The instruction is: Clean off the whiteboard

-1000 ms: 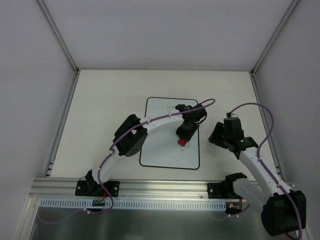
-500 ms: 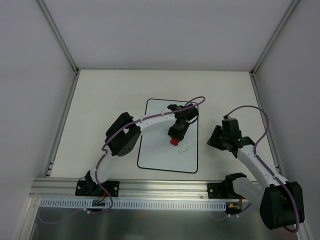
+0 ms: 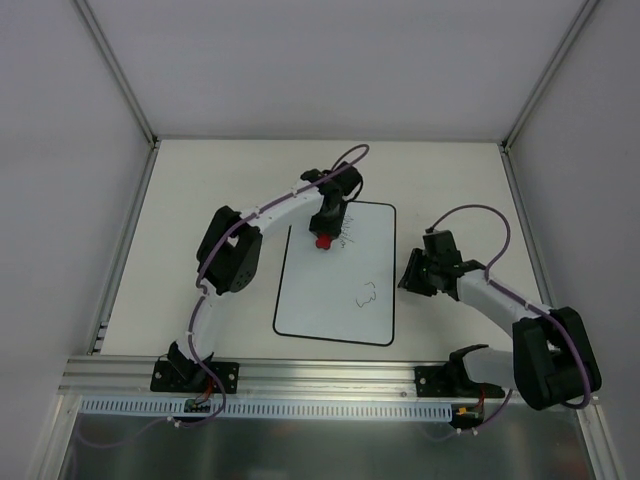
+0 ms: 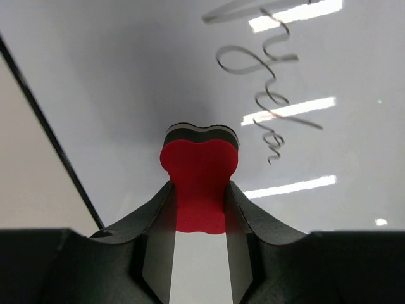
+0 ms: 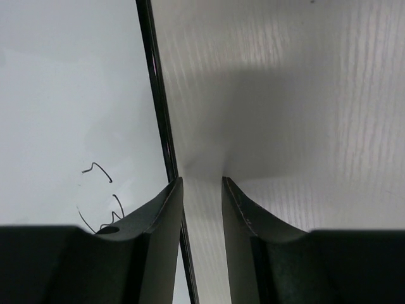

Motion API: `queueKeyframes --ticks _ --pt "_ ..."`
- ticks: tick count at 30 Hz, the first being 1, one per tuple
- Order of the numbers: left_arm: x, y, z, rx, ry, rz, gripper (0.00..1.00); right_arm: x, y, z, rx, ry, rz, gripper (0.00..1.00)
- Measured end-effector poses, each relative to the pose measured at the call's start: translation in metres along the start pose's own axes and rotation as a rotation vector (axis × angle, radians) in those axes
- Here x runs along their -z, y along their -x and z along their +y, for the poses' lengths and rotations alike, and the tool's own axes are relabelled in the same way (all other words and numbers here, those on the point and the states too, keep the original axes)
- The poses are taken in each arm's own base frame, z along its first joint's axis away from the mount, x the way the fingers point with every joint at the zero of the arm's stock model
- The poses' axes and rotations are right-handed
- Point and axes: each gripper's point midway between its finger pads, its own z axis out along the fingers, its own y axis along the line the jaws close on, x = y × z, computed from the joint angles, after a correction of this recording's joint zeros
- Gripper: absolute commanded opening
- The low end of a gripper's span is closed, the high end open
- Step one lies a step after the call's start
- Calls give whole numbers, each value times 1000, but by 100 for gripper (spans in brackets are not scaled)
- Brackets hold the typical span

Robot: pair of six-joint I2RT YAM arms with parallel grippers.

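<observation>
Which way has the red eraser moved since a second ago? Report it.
Yes. The red eraser, held by the left gripper, moved leftward and toward the table's far edge.

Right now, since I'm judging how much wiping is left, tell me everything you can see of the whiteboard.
The whiteboard is a glossy white rectangle with a thin black border and rounded corners, lying flat on the table. Dark cursive handwriting runs near its far edge; a small scribble sits toward its near right. The red eraser, pinched in the left gripper's jaws, is held above it beside the handwriting. The right gripper hovers at its right border.
</observation>
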Motion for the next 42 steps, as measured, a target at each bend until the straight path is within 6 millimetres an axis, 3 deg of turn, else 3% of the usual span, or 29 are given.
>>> queueKeyframes --ticks 4,7,16,20,24,34,38,42 --pt "1 35 26 41 21 -59 0 -8 9 8 6 5 -2 34" --pt "-4 50 32 40 21 -80 0 -13 14 14 11 14 -6 34" --pt "-37 50 32 -12 26 -38 0 -22 21 26 23 31 -15 27" --pt "-38 57 33 -18 6 -40 0 -25 23 28 27 33 -13 23" --pt "-42 65 28 -31 -28 -49 0 -26 23 29 27 33 -12 21" --pt "-45 65 14 -35 -130 -22 0 -28 24 30 32 25 -3 15" --pt "-43 61 -2 -52 -165 -17 0 -28 24 31 39 23 2 15" --pt "-40 50 -34 -109 -195 -17 0 -28 24 31 39 20 3 15"
